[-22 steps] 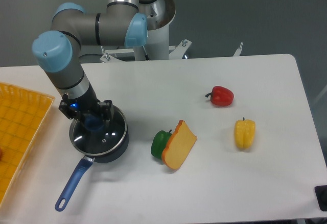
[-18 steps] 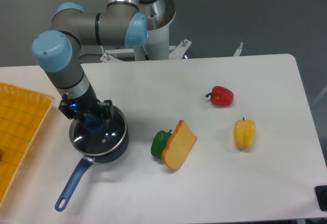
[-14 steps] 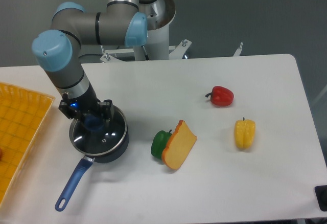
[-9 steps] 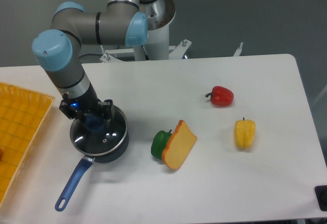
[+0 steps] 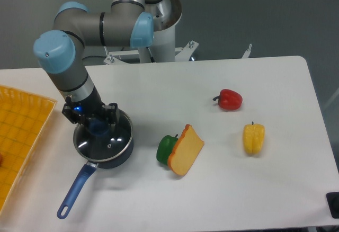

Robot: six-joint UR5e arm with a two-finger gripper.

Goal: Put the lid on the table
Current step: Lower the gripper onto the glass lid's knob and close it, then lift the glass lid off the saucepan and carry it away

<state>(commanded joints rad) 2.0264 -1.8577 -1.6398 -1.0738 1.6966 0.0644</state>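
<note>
Lid [image 5: 106, 139] sits on the saucepan [image 5: 114, 155], its blue knob half hidden between the gripper [image 5: 97, 127] fingers clamping it.

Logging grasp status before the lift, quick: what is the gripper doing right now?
Gripper: down at the blue knob of the lid on the saucepan; whether it is closed on the knob cannot be told.

clear lid [image 5: 106, 139] (blue knob), white table [image 5: 222, 189], yellow gridded tray [image 5: 18, 131].
</note>
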